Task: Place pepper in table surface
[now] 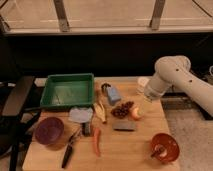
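Note:
The pepper [96,141], slim, tapered and orange-red, lies on the light tan wooden table surface [125,147] near its front middle, right of the pliers [70,148]. The white arm [175,75] reaches in from the right. My gripper [145,95] hangs at the arm's end over the table's right edge, well to the right of and behind the pepper, near a round orange-yellow fruit [135,113]. Nothing shows in its grip.
A green tray [67,90] stands at the back left. A dark purple bowl [48,130] sits front left, an orange bowl [164,147] front right. A pale yellow banana piece [101,112], dark grapes [122,109], a blue-grey block [112,94] and a grey cloth [81,115] lie mid-table.

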